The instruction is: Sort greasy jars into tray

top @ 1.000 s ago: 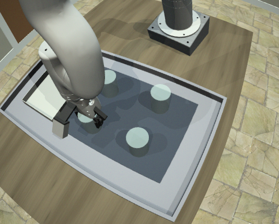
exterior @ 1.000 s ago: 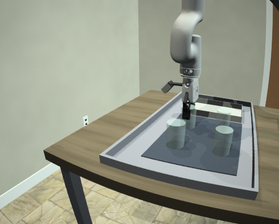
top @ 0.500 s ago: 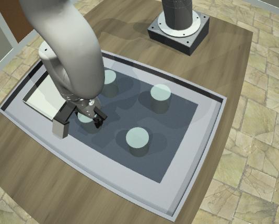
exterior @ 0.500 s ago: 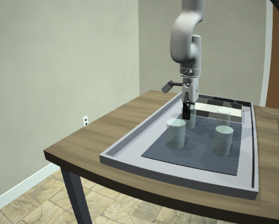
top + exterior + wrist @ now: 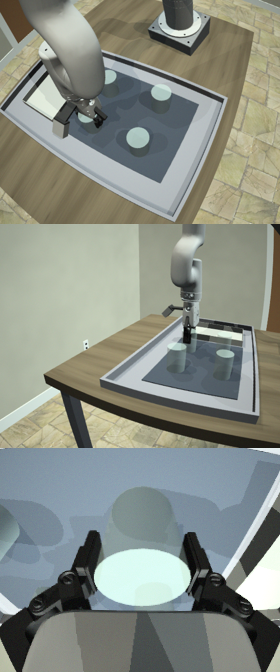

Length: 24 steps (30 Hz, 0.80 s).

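Four pale green jars stand mouth down on the dark mat (image 5: pixel 162 167) (image 5: pixel 199 384) (image 5: pixel 200 473). My gripper (image 5: pixel 87 119) (image 5: pixel 186 340) (image 5: pixel 141 544) is open around the jar nearest the tray at the front (image 5: pixel 92 127) (image 5: pixel 192 347) (image 5: pixel 142 578). Its fingers stand at either side, very close to the wall; whether they touch cannot be told. The back left jar (image 5: pixel 110 84) (image 5: pixel 224 339), the back right jar (image 5: pixel 161 100) (image 5: pixel 224 365) and the front right jar (image 5: pixel 138 141) (image 5: pixel 176 357) stand apart. The white tray (image 5: pixel 43 98) (image 5: pixel 237 335) beside the mat shows no jar; the arm partly hides it.
A raised grey rim (image 5: pixel 204 166) (image 5: pixel 168 399) surrounds the steel table top (image 5: pixel 86 157), on which mat and tray lie. The arm's base (image 5: pixel 181 34) stands behind it. A grey block on a black bracket (image 5: pixel 61 128) (image 5: pixel 168 311) sticks out from the gripper's side.
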Each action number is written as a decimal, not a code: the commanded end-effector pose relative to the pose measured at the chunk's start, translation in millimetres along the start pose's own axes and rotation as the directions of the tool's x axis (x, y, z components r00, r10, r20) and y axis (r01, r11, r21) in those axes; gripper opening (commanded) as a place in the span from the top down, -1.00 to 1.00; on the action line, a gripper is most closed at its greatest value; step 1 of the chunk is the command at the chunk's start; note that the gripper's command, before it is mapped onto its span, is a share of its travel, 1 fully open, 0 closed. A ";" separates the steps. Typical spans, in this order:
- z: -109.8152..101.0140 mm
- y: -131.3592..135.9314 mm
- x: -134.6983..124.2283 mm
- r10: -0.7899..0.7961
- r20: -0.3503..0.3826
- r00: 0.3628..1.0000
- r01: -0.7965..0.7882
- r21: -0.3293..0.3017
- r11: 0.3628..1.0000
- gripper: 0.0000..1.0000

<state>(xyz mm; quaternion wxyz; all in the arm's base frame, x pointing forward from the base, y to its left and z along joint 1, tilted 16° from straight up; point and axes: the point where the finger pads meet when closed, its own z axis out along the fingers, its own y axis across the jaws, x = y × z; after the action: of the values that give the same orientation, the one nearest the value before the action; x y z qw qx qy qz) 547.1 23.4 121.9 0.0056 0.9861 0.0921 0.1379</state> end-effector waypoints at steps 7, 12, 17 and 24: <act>-0.5 0.1 0.8 0.000 -0.002 1.000 0.000 0.000 1.000 -0.49; -0.5 0.1 0.8 0.000 -0.002 1.000 0.000 0.000 1.000 -0.49; -0.5 0.1 0.8 0.000 -0.002 1.000 0.000 0.000 1.000 -0.49; -0.5 0.1 0.8 0.000 -0.002 1.000 0.000 0.000 1.000 -0.43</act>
<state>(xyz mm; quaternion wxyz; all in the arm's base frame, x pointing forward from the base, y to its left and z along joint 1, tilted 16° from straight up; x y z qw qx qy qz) 547.1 23.4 121.9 0.0056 0.9861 0.0921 0.1379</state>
